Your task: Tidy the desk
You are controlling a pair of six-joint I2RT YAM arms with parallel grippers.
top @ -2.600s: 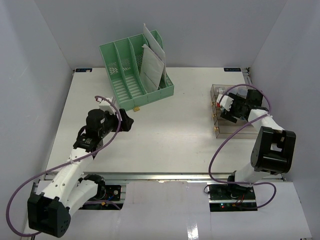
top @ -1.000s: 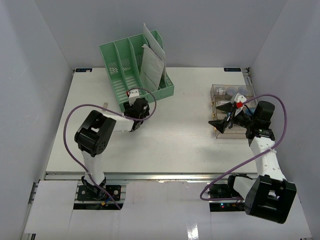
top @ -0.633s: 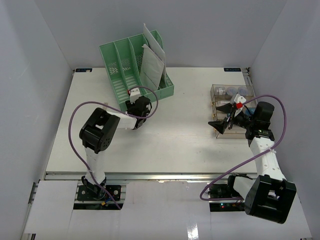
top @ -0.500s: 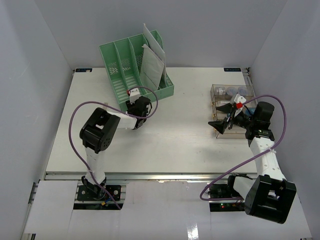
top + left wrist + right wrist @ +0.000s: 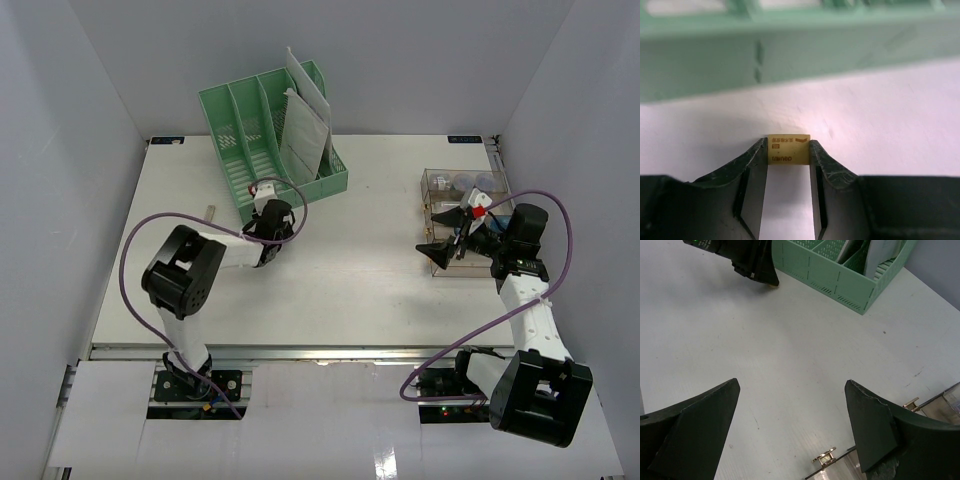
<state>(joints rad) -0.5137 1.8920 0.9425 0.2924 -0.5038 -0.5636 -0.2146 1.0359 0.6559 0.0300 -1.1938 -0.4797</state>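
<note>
Between my left gripper's [image 5: 788,146] black fingers [image 5: 754,175] I see a pale yellow block [image 5: 788,151] with brown lettering. Just past the fingertips stands a mint-green rack [image 5: 790,55] with slotted walls. Beneath lies the plain white desk [image 5: 890,115].

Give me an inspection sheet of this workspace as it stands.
Surface: white desk, metal rail along its near edge.
Job's things: green file rack back left, papers in its right end; clear tray at right; yellow block before the rack.
Clutter: thin strip lying left of the rack.
Grippers: left gripper shut against both sides of the block; right gripper open, empty, near the tray.
Cables: purple cables loop from both arms.
Surroundings: grey walls on three sides.
</note>
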